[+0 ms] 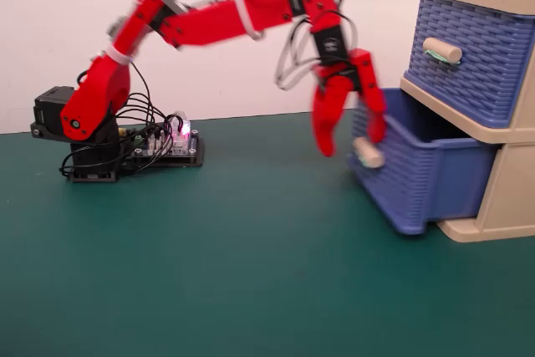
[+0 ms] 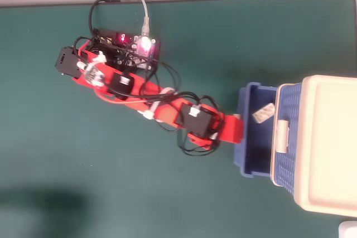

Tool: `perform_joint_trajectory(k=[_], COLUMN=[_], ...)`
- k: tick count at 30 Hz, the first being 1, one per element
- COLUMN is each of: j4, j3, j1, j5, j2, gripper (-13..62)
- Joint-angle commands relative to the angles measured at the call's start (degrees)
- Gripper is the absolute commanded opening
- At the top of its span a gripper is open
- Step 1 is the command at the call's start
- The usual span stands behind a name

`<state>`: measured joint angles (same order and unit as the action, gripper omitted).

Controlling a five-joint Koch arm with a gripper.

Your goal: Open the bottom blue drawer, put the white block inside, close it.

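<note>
The bottom blue drawer (image 1: 418,175) of the beige chest is pulled out toward the arm, and it also shows in the overhead view (image 2: 246,165). The white block (image 2: 263,113) lies inside it, seen only from overhead. My red gripper (image 1: 352,143) hangs at the drawer's front, jaws spread apart and empty. The drawer's beige handle (image 1: 369,154) sits just under the right jaw. From overhead the gripper (image 2: 236,129) is against the drawer's front wall.
The upper blue drawer (image 1: 468,56) is shut, with its own beige handle (image 1: 442,50). The arm's base and a lit controller board (image 1: 171,144) stand at the back left. The green mat (image 1: 234,273) covers the table in front.
</note>
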<state>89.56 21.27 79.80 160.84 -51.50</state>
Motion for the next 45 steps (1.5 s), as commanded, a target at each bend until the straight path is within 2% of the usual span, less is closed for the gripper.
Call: perform_joint_trajectory(k=[1, 6, 11, 15, 19, 23, 27, 32, 36, 39, 45], j4=[-5.6, -11.3, -12.1, 1.6, 19.8, 25.1, 25.0, 24.3, 18.8, 10.0, -10.1], j3=[-8.1, -20.7, -21.4, -21.6, -21.2, -17.6, -1.9, 27.7, 51.7, 69.9, 107.8], j1=[2.4, 4.7, 4.7, 2.5, -5.0, -14.9, -27.5, -50.8, -68.3, -73.0, -73.0], j5=[0.7, 0.3, 0.5, 0.5, 0.1, -5.3, -16.1, -44.8, -63.4, -68.5, -69.6], j2=[4.0, 13.8, 13.7, 5.4, -7.7, -20.5, -32.4, -47.7, -53.8, -60.8, -76.6], gripper=[33.8, 33.9, 34.3, 34.2, 34.0, 34.0, 33.9, 33.8, 33.7, 33.7, 33.9])
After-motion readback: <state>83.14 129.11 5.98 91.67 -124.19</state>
